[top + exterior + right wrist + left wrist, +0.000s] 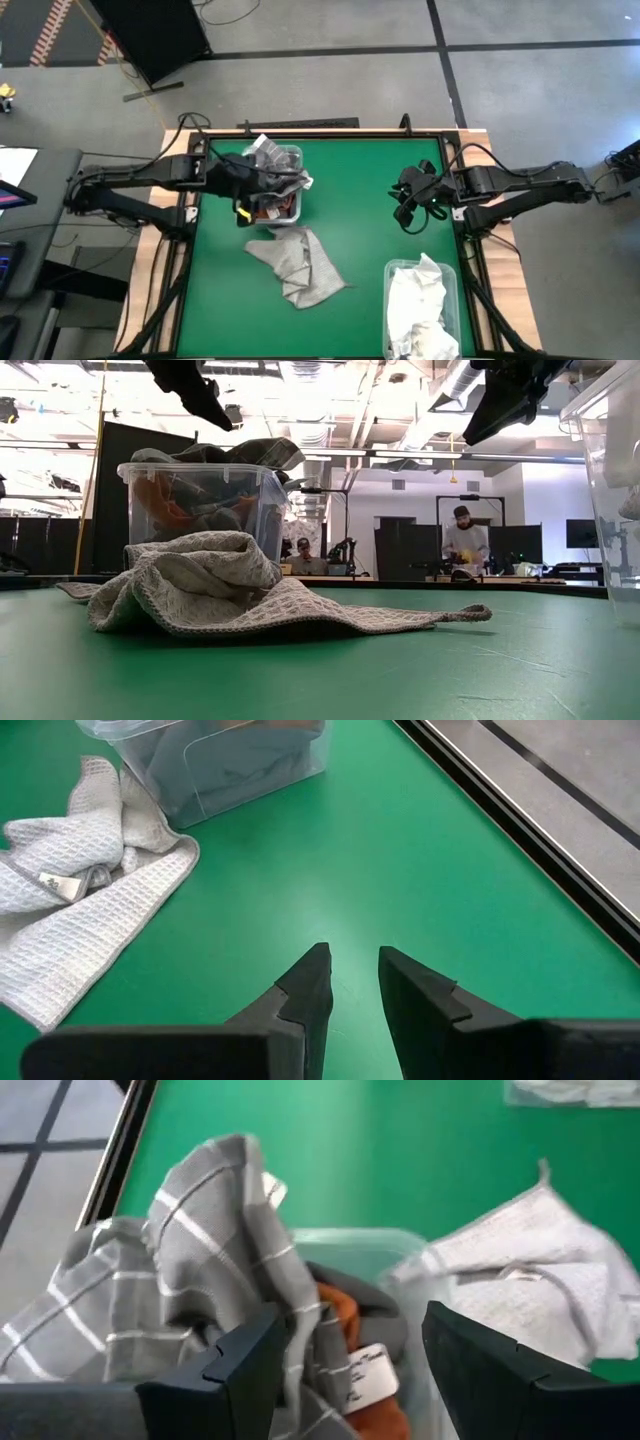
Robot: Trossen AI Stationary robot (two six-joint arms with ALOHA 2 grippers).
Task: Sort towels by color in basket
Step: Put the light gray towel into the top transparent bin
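Observation:
A clear bin (291,157) at the table's far left holds a grey plaid towel (190,1270), a rust-orange towel (335,1315) and a dark grey towel (375,1305). The plaid towel drapes over the bin's rim. My left gripper (350,1370) hovers open just above this bin (200,490), with nothing between its fingers. A light grey waffle towel (295,265) lies crumpled on the green table beside the bin. My right gripper (350,975) hangs above bare table at the far right, its fingers a narrow gap apart and empty.
A second clear bin (452,300) at the near right holds white towels (418,310). Bare green table lies between the two bins and below my right gripper (408,205). People sit in the room beyond the table's far edge (465,545).

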